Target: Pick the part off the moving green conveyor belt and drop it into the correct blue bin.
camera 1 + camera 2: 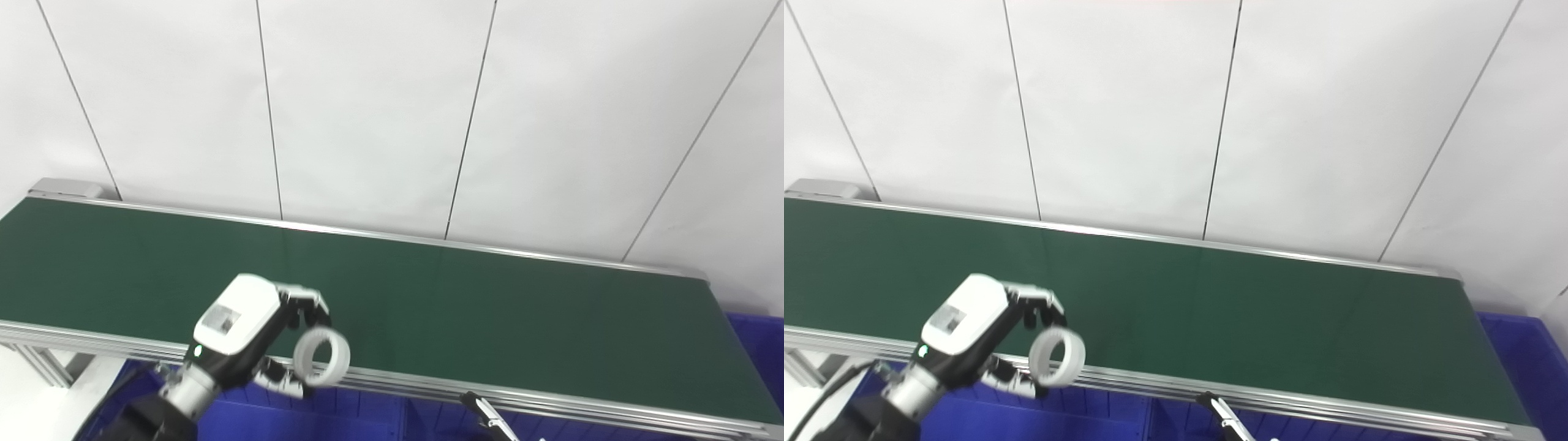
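Observation:
My left hand (248, 331) hovers over the near edge of the green conveyor belt (465, 306), shut on a white ring-shaped part (322, 356) pinched between fingers and thumb. The ring (1057, 357) stands on edge with its hole facing me, above the belt's front rail. Only a fingertip of my right hand (487, 418) pokes in at the bottom edge below the rail, so whether it is open or shut does not show. The belt surface carries no other part.
A blue bin (318, 416) lies under the belt's near rail at the bottom left. Another blue bin (756, 343) sits past the belt's right end. A white panelled wall (392, 110) rises behind the belt, and an aluminium frame leg (43, 364) stands at the lower left.

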You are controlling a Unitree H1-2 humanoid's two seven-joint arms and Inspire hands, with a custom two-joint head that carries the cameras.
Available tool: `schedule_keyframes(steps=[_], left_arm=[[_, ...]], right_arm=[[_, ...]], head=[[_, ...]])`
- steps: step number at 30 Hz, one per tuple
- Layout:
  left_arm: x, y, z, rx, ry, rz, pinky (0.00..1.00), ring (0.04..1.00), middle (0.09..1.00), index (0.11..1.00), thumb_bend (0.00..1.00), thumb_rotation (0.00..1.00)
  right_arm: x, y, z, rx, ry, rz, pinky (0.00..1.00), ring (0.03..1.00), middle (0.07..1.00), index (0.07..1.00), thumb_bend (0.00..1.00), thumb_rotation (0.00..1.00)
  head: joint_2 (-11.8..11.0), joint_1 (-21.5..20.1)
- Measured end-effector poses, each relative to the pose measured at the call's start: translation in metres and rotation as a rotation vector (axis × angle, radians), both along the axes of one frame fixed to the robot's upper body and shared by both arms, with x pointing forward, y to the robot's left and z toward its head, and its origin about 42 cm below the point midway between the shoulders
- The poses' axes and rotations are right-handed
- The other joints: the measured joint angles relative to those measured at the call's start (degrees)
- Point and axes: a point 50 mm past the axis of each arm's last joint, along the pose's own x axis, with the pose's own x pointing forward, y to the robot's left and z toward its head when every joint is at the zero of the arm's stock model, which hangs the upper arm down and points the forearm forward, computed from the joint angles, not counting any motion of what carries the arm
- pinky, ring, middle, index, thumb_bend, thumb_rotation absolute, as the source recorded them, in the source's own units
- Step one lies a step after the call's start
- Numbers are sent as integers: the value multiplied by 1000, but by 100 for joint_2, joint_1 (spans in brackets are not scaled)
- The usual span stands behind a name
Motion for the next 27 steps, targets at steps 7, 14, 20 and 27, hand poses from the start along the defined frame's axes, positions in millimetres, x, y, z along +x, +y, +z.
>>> schedule_keyframes(steps=[7, 14, 20, 27], left_arm=[[-17, -4, -34, -17, 122, 12, 247, 446, 508, 464, 502, 0], [-21, -8, -64, 21, 209, -4, 243, 446, 514, 457, 501, 0], [-16, -17, -88, 75, 276, -25, 258, 446, 516, 462, 501, 0], [-12, -16, -106, 114, 313, -10, 243, 445, 511, 464, 502, 0]], right_arm=[[3, 2, 3, 0, -7, 12, 888, 937, 964, 939, 401, 984], [9, 5, 27, 1, -36, 15, 867, 929, 957, 929, 383, 958], [22, 9, 52, -1, -50, 16, 868, 930, 955, 935, 358, 979], [22, 9, 54, -1, -24, 20, 869, 931, 958, 929, 334, 946]], head=[[351, -97], [1099, -193], [1380, -334], [1371, -360]])
